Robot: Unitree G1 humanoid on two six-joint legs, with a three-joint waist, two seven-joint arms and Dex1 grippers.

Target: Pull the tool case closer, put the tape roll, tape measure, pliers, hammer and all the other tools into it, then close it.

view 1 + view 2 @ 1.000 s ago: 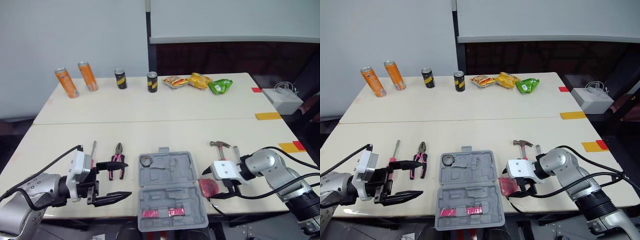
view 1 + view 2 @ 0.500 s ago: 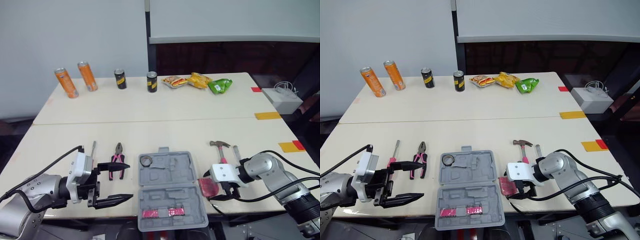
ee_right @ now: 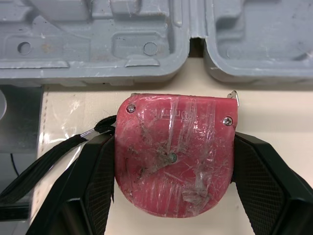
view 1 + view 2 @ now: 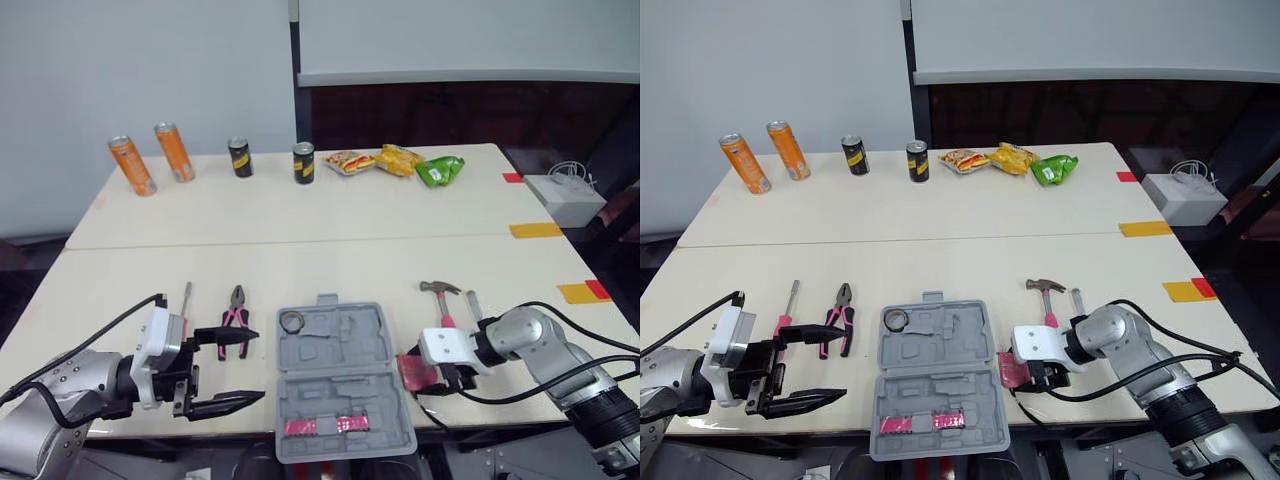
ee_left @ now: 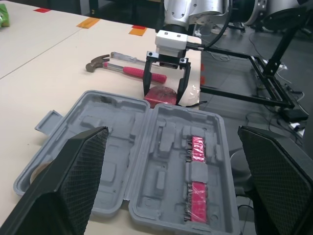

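The right gripper (image 5: pixel 164 97) stands over the tape measure (image 3: pixel 173 154), with one finger on each side of it. The pads seem to press on its sides, so I judge the jaws are grasping it, though it is not yet lifted. It lies on the table (image 4: pixel 300 260), just beside the right wall of the open case (image 4: pixel 345 372) and close to the front edge. The left gripper (image 4: pixel 258 364) hangs on the other side of the case with jaws spread wide and nothing in them.

Several things can go wrong here. The red body is smooth and rounded where the fingers hold it, so it may slip out during the lift. Its black strap (image 3: pixel 58 154) runs under the left finger toward the table edge. It could catch there and pull the tape measure askew. A low carry may knock it against the case wall. The case itself seems to reach a little over the front edge, so a push could shift it.

The tape measure lies flat on its broad face. It is almost as wide as long, so the long axis is weak. Its straight side faces the case, at the hinge line, and its round end faces away, to the robot's right.
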